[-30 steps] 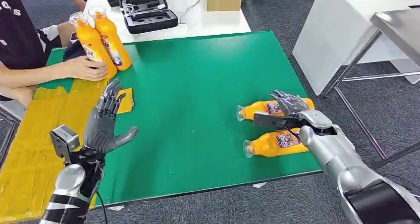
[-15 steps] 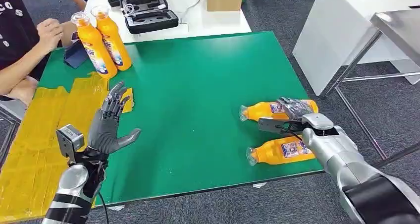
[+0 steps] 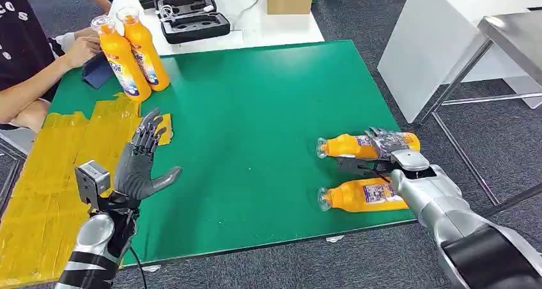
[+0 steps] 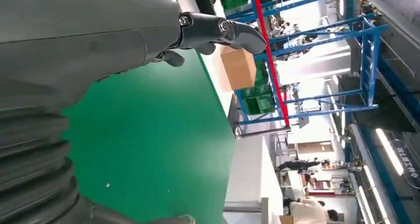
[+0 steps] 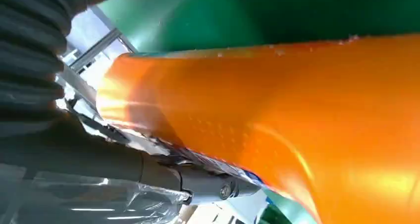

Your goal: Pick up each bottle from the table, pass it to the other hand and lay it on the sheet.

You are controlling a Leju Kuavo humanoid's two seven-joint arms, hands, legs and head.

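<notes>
While the farther lying bottle sits under your right hand, fingers laid nearly straight over its labelled part, you are at the pick-up step. Just nearer that hand lies a second bottle. Your left hand waits spread wide, empty, beside the yellow sheet; next comes lifting and handing across.

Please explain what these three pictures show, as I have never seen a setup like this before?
This is a humanoid robot with two silver arms. The wide picture looks down from its head; the other two come from cameras at its wrists. On the green table two orange bottles stand at the far left corner beside a seated person, and two lie at the right. The right hand rests over the farther lying bottle; its wrist camera shows that bottle's orange body against the fingers, though a firm grip is unclear. The nearer lying bottle is untouched. The left hand waits open, holding nothing.
</notes>
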